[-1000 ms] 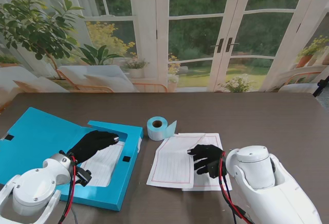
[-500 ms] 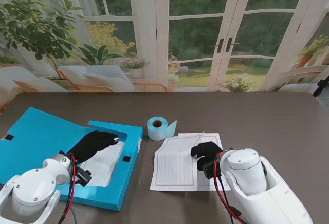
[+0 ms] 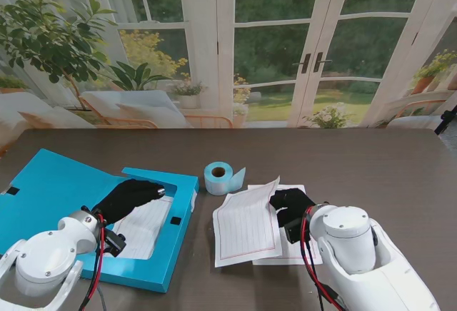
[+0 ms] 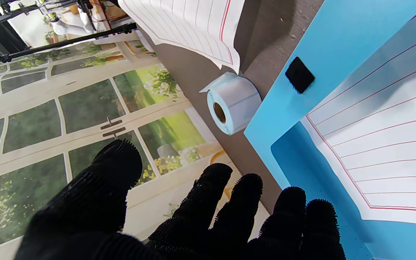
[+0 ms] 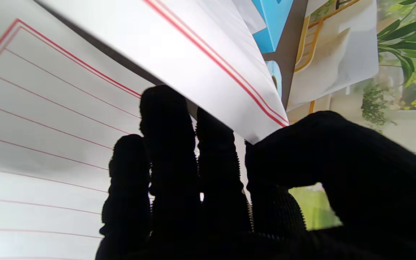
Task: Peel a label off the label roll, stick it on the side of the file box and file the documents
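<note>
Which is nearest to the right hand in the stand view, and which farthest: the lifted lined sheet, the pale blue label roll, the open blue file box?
1. Lifted lined sheet, pinched by the right hand.
2. Pale blue label roll, farther from me, leftward.
3. Open blue file box, far left.

The stand camera looked down on the whole table (image 3: 371, 161); each wrist camera peered close along its own fingers, turned sideways. All three caught the label roll (image 3: 219, 177) (image 4: 231, 106) (image 5: 273, 77)

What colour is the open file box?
Bright light blue. The file box shows best in the stand's view looking down at the table.
</note>
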You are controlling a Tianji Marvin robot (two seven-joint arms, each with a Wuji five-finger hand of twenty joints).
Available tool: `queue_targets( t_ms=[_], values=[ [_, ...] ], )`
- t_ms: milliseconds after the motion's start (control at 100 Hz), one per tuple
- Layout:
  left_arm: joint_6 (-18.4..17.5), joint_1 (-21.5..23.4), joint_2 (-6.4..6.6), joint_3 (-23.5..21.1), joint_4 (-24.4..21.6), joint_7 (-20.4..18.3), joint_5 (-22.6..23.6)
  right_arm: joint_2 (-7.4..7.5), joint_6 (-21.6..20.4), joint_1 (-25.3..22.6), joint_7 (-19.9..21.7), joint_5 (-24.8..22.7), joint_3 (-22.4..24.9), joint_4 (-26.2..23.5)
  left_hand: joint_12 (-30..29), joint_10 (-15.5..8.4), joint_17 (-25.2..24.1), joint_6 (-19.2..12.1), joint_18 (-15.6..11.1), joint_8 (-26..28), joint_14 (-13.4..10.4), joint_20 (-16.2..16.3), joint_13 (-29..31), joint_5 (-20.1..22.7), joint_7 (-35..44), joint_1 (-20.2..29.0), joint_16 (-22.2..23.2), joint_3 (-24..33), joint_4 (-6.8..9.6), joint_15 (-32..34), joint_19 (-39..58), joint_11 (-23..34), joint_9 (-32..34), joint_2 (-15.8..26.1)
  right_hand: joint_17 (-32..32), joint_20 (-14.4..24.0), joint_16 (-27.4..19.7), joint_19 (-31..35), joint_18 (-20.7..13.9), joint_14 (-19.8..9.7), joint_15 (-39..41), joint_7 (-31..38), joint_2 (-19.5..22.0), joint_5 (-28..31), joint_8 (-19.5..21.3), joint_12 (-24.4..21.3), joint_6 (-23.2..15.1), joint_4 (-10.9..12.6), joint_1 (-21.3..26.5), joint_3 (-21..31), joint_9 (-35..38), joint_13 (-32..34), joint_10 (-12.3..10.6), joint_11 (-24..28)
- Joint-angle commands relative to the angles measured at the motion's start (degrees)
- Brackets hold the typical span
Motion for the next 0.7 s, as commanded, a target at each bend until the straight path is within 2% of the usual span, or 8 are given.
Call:
queue_targets(
  t_ms=[0,400,690],
  values=[
    [0.3,-0.5,0.03,0.1,-0.5,-1.2,-0.1,-0.22,0.0,-0.7,0.4,0.7,0.3,-1.3,0.0,-0.1,0.3,-0.5,-0.6,0.2,0.8,0.9,0.4,1.4,-0.7,0.6,0.4,-0.6,-0.15,-1.0,-1.6,-0.1,-0.3,1.8,15.8,-0.9,-0.2,2.8,0.6,-0.2,0.9,0.0,-0.8,2.3,1.2,0.9,-1.0,2.1,-0.3,1.8,1.7,3.7,0.1,1.3],
    [0.9,-2.9,0.4,1.6,-0.8,-2.7,0.3,0.03,-1.5,-2.8,0.3,1.9,2.4,-5.3,0.0,0.0,0.3,-0.6,-0.5,0.2,1.0,0.9,0.4,1.3,-0.7,0.6,0.4,-0.7,-0.16,-0.9,-1.5,-0.1,-0.2,1.9,17.0,-1.2,-0.5,3.2,0.5,-0.1,2.0,0.2,-1.4,2.8,2.4,1.3,-0.3,2.9,0.4,2.5,2.1,5.0,0.6,2.1],
    [0.5,-6.0,0.5,4.9,0.0,-3.4,-0.8,0.35,-2.7,-4.0,0.6,2.7,3.9,-8.7,0.0,0.2,0.6,-1.1,-0.3,0.1,1.2,1.0,0.9,1.0,-0.9,0.5,0.5,-0.9,-0.15,-0.6,-1.4,-0.1,0.1,2.0,17.4,-1.3,-0.6,3.4,0.8,0.0,2.3,0.0,-1.4,3.1,3.1,1.6,-0.1,3.1,0.5,2.7,2.3,5.4,0.9,2.3]
  ],
)
